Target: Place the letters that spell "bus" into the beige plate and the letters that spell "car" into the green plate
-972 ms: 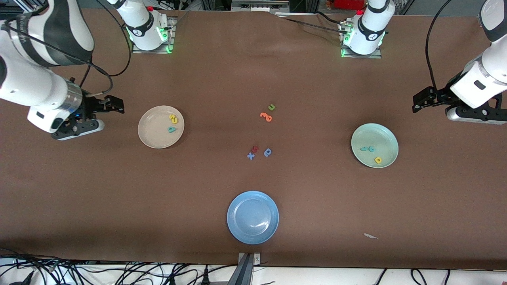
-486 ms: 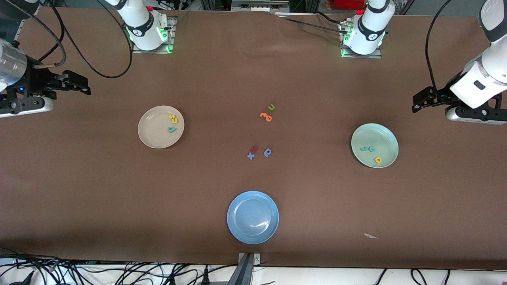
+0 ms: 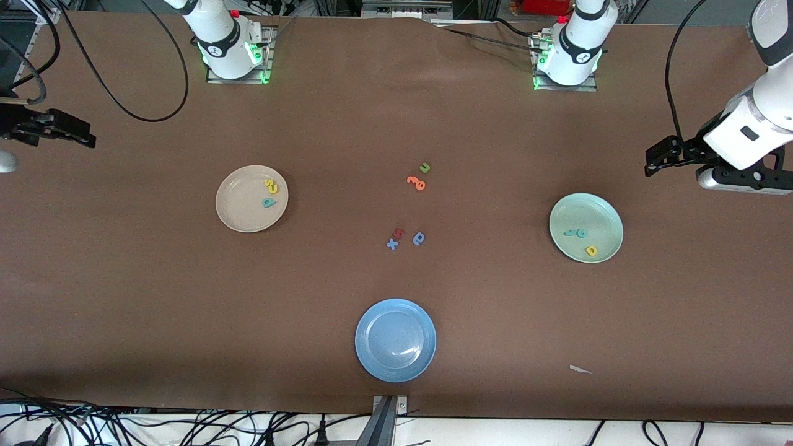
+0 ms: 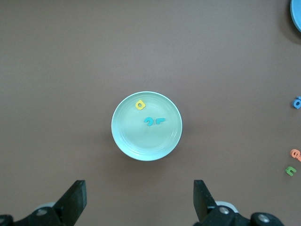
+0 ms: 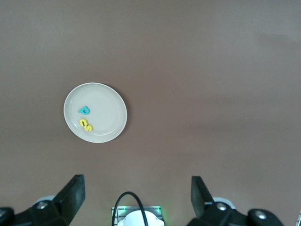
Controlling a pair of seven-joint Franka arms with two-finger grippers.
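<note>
The beige plate (image 3: 251, 198) holds the letters that spell "bus" (image 3: 270, 192): the yellow "s" and yellow "u" lie touching each other near the rim, and the teal-blue "b" lies just beside them, nearer to the front camera. The green plate (image 3: 585, 227), toward the left arm's end of the table, holds the letters that spell "car" (image 3: 580, 238): the thin teal "r" and the teal "c" are side by side, and the yellow "a" lies a little nearer to the front camera.

Between the two plates, some letters are left on the bare table (image 3: 186, 297): a green "u" (image 3: 424, 167) with an orange letter (image 3: 416, 183) just beside it, and nearer to the camera a blue "x" (image 3: 392, 244), a dark red letter (image 3: 399, 233) and a darker blue round letter (image 3: 419, 238). A bright blue plate (image 3: 395, 339) lies nearest to the camera with nothing in it.

What has changed is the right arm. One second ago the right gripper (image 5: 136, 188) hung beside the beige plate; now it has pulled away to the edge of the front view, high above the table, with its fingers spread wide and holding nothing. The left gripper (image 4: 140, 193) waits above the table near the green plate, also wide open and holding nothing.

I judge that both words are sorted and the task is finished; the right arm is retreating.
</note>
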